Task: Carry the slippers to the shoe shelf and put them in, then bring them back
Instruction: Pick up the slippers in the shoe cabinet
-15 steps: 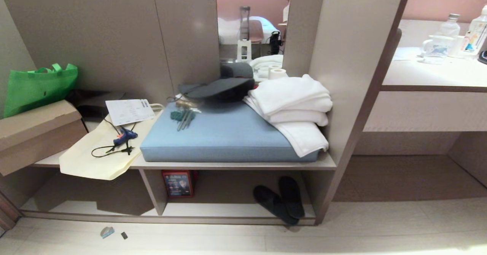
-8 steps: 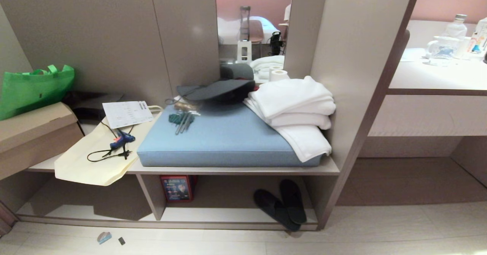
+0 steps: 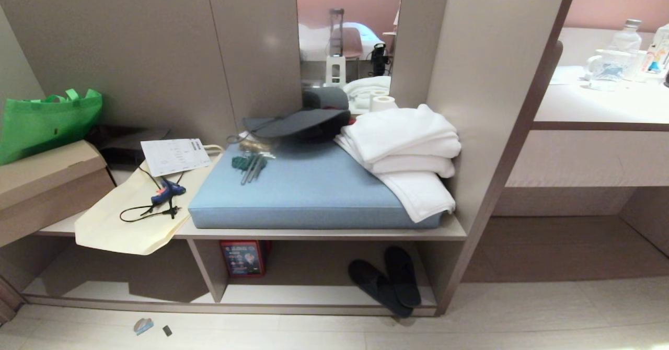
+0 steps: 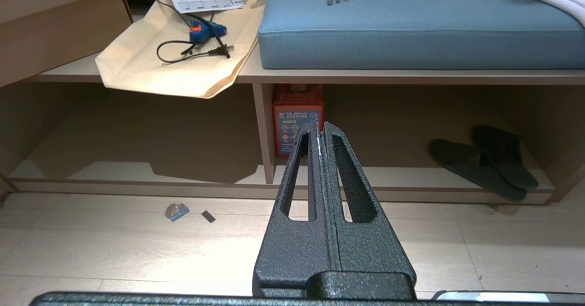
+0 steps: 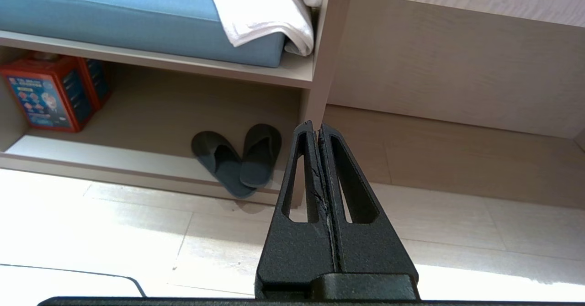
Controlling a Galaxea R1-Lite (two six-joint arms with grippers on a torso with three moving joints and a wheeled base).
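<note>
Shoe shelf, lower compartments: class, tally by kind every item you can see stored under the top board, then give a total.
Shoe shelf, right-hand compartment only; nothing shows in the left one.
Dark slippers: 2
Red box with printed label: 1
Total: 3

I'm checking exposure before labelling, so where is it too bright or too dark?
Right wrist view: floor glares nearly white. Head view: slippers sit in dim shade under the shelf. Left wrist view: evenly lit, slippers dark but readable.
</note>
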